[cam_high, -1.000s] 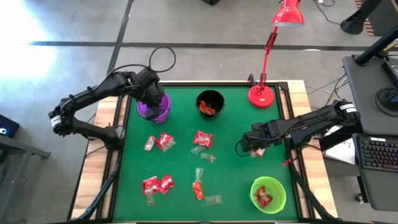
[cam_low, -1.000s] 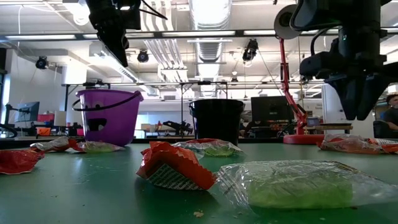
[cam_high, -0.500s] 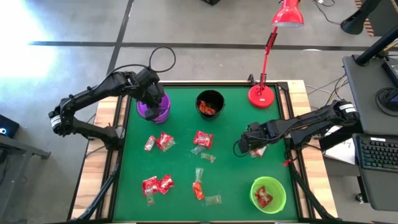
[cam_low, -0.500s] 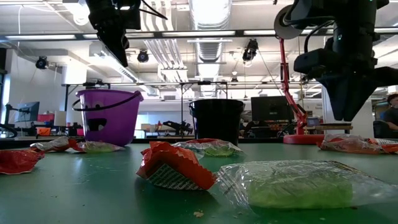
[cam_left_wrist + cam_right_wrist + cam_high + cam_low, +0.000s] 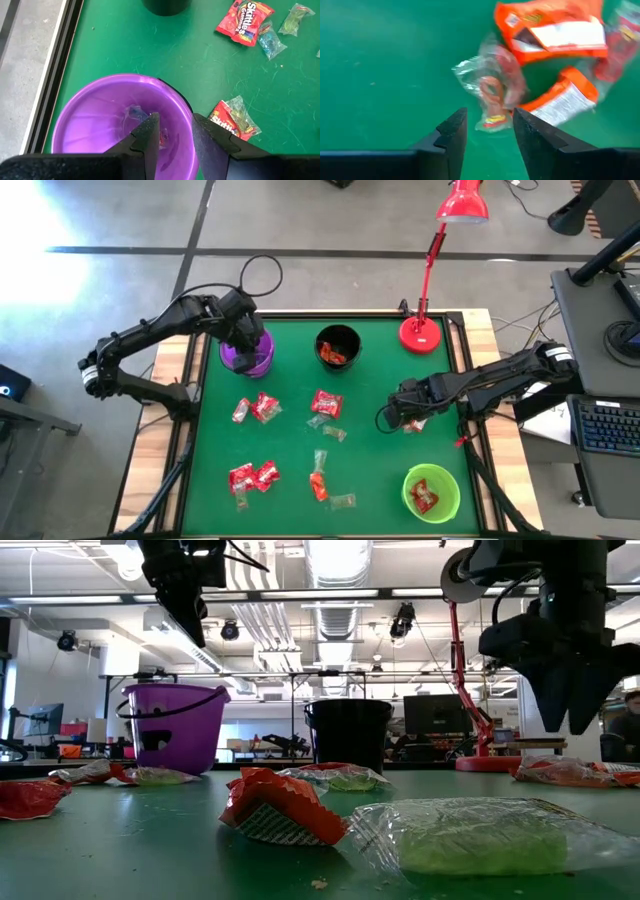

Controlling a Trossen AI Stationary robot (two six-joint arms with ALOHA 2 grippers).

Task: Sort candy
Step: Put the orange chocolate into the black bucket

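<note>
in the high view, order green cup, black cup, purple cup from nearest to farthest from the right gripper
From the right gripper, over the mat's right side:
1. Green cup, at the near right corner, just below it in the picture.
2. Black cup, top centre of the mat; close to the green cup's distance, only slightly farther.
3. Purple cup, top left, under the left gripper.

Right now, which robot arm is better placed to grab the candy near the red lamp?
The right one. The right gripper hangs open just above that clear wrapped candy, while the left gripper is far off over the purple cup.
</note>
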